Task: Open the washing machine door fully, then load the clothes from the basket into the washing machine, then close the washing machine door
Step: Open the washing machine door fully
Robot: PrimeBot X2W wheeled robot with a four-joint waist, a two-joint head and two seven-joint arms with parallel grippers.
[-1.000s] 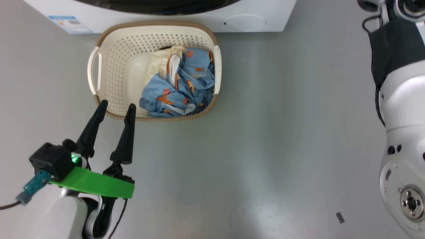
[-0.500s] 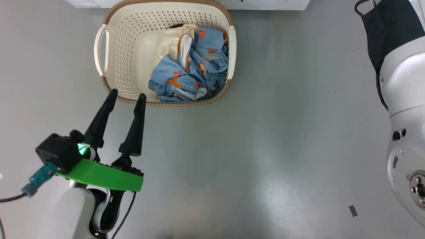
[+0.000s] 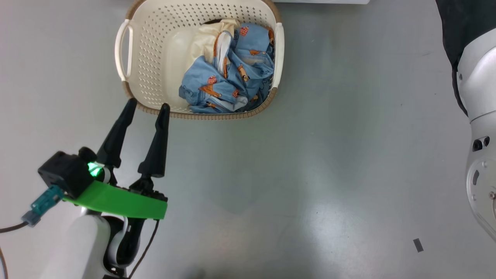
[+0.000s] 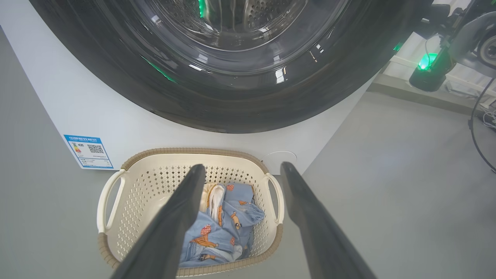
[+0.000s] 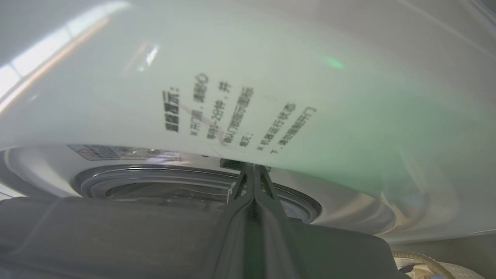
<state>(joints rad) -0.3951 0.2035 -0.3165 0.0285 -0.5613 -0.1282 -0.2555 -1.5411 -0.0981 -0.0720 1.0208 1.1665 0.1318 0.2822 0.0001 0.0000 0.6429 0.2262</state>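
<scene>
The cream basket [image 3: 144,58] stands on the grey floor with the blue printed clothes [image 3: 228,77] and a cream cloth [image 3: 205,38] heaped in its right half. My left gripper [image 3: 148,102] is open and empty, its tips at the basket's near left rim. From the left wrist, the basket [image 4: 155,182] sits at the foot of the washing machine [image 4: 58,97], below the black-rimmed glass door [image 4: 232,112]. My right gripper [image 5: 254,166] is shut, its tips at the narrow gap between the white front panel [image 5: 271,77] and a dark rim [image 5: 116,232]; the grey ring [image 5: 155,182] shows behind.
Bare grey floor [image 3: 310,174] spreads right of and in front of the basket. My right arm's pale forearm [image 3: 480,97] runs down the right edge. A blue energy sticker [image 4: 88,151] and a round flap [image 4: 279,157] mark the machine's lower front. Cables lie at the far right [image 4: 480,128].
The head camera has moved: the washing machine has slid off the top and the basket sits higher and further right. The left gripper stays open by the basket's near rim.
</scene>
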